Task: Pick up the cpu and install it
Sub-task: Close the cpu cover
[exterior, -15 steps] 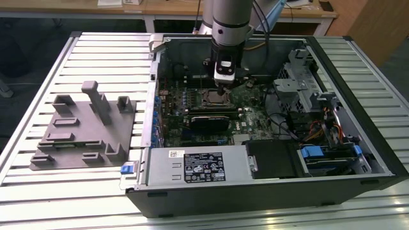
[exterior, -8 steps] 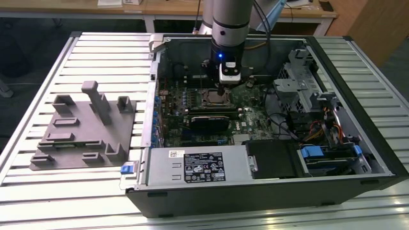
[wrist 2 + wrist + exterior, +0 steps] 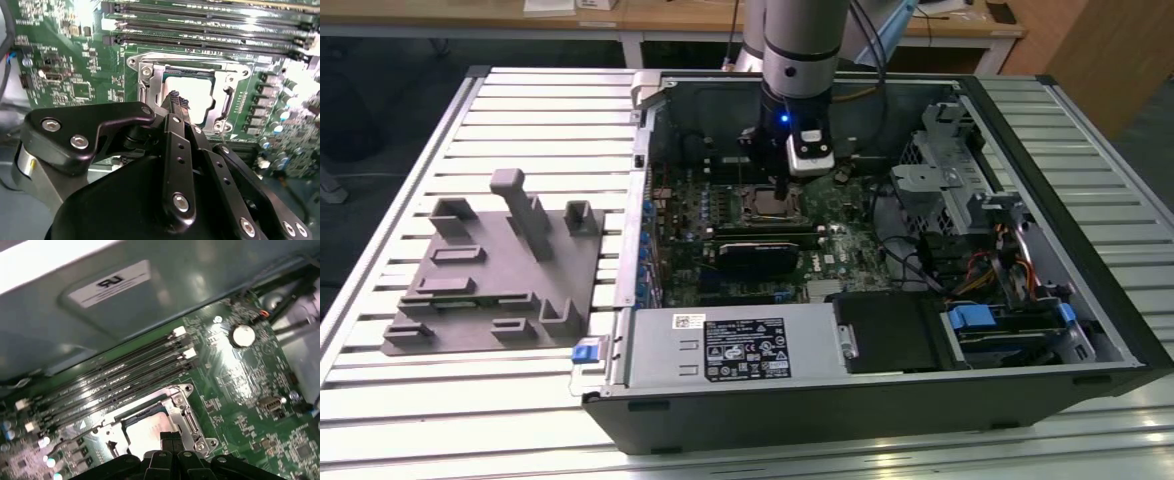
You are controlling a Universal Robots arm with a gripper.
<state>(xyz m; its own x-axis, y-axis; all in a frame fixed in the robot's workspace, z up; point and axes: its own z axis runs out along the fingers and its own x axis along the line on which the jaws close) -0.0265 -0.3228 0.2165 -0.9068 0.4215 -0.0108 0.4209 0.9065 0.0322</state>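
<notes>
One slatted table [image 3: 520, 110], desks [image 3: 667, 15] behind, bears the case [image 3: 881, 415] with cpu [image 3: 197, 95].

The computer case [image 3: 854, 420] lay open on the worktop [image 3: 520, 110], with the fixture plate [image 3: 480, 300] beside it on the exterior view's left. The motherboard [image 3: 854, 250] sat inside the case, and the power supply [image 3: 734, 345] sat along the case's near wall. On the board, the cpu [image 3: 195, 92] lay in the socket frame [image 3: 150, 82], next to the memory slots [image 3: 200, 22]. The hand [image 3: 175, 96] hung close over the cpu's edge.
</notes>
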